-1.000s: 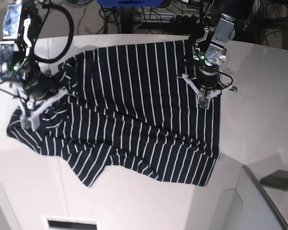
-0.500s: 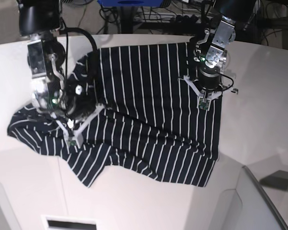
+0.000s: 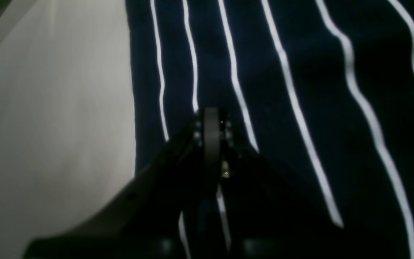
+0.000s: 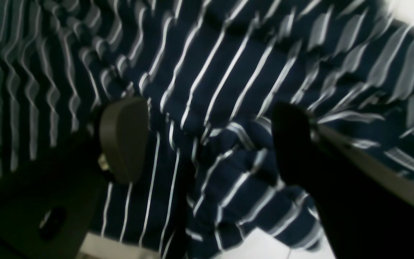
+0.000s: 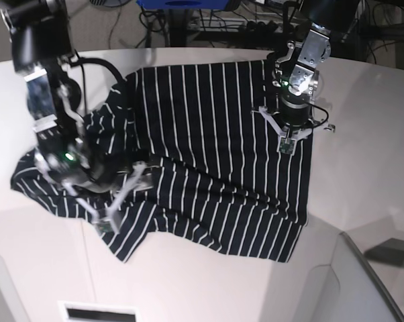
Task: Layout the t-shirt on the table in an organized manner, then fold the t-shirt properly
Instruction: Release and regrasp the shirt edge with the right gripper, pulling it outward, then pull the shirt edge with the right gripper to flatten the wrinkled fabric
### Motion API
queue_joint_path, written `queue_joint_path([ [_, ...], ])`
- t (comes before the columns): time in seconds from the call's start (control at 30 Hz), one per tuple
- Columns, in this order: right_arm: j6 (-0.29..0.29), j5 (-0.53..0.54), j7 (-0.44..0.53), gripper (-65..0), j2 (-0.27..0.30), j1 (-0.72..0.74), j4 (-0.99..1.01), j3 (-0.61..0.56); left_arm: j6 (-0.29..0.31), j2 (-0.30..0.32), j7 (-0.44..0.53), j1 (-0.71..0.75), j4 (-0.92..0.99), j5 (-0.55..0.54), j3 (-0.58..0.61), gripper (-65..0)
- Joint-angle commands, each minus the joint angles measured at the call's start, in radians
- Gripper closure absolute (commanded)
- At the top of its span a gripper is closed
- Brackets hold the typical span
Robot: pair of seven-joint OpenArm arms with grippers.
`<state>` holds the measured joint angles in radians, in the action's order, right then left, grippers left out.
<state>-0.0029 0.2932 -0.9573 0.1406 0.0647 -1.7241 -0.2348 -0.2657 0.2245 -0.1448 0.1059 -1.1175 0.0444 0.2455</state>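
Lower left of base view | right gripper (image 5: 118, 194) jaws apart over bunched t-shirt (image 5: 209, 154) fold | left gripper (image 5: 287, 137) jaws together, upper right

The left gripper (image 5: 287, 142) points down at a slant at the end of an arm reaching in from the far side, wrist tilted. Its fingers (image 3: 211, 136) are pressed together with no gap showing, the tips down on the t-shirt (image 5: 215, 154). The right gripper (image 5: 118, 201) hangs low at the near left, its arm bent forward and down from the shoulder. Its two fingers (image 4: 122, 138) stand wide apart, nothing between them, poised just above bunched cloth.
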Motion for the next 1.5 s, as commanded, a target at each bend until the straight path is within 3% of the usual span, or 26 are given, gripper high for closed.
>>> queue_joint_path([
  [0.0, -0.007, -0.005, 0.022, -50.6, 0.014, -0.029, -0.053, 0.058, 0.019, 0.006, -0.069, 0.008, 0.009, -0.022, 0.001, 0.0],
  [0.13, -0.007, -0.005, 0.041, -50.6, 0.011, -0.154, -0.063, 0.223, 0.019, 0.006, -0.069, 0.01, 0.009, -0.022, 0.001, 0.0],
  [0.23, -0.003, -0.005, 0.126, -50.6, 0.014, -0.21, 0.002, 0.279, 0.019, 0.006, -0.069, 0.01, 0.009, -0.022, 0.001, 0.0],
  [0.3, -0.003, -0.005, 0.176, -50.6, 0.017, -0.225, 0.045, 0.286, 0.019, 0.006, -0.069, 0.01, 0.007, -0.022, 0.001, 0.0],
  [0.53, -0.003, -0.005, 0.199, -48.3, 0.017, -0.225, 0.111, 0.289, 0.019, 0.006, -0.069, 0.008, 0.004, -0.022, 0.001, 0.0],
  [0.6, -0.003, -0.001, 0.196, -39.6, 0.017, -0.228, 0.108, 0.289, 0.019, 0.006, -0.069, 0.008, 0.009, -0.022, 0.001, 0.0],
  [0.77, -0.001, 0.001, 0.162, -5.7, 0.012, -0.239, 0.106, 0.289, 0.019, 0.006, -0.069, 0.01, 0.009, -0.022, 0.001, 0.0],
  [0.8, -0.001, 0.001, 0.137, -2.0, 0.011, -0.242, 0.095, 0.291, 0.019, 0.006, -0.069, 0.01, 0.009, -0.022, 0.001, 0.0],
  [0.93, -0.007, 0.002, 0.076, -1.2, 0.009, -0.303, -0.067, 0.312, 0.019, 0.006, -0.069, 0.008, 0.009, -0.022, 0.001, 0.0],
  [1.07, -0.007, -0.001, 0.002, -1.2, -0.025, -0.389, -0.215, 0.423, 0.019, 0.006, -0.069, 0.008, 0.009, -0.022, 0.001, 0.0],
  [1.17, -0.007, -0.001, -0.05, -1.2, -0.058, -0.421, -0.224, 0.509, 0.019, 0.006, -0.069, 0.008, 0.009, -0.022, 0.001, 0.0],
  [1.3, -0.007, 0.001, -0.05, -1.1, -0.091, -0.494, -0.236, 0.585, 0.019, 0.006, -0.069, 0.008, 0.009, -0.022, 0.001, 0.0],
  [1.47, -0.007, 0.001, -0.058, -1.4, -0.17, -0.553, -0.236, 0.722, 0.019, 0.006, -0.069, 0.008, 0.009, -0.022, 0.001, 0.0],
])
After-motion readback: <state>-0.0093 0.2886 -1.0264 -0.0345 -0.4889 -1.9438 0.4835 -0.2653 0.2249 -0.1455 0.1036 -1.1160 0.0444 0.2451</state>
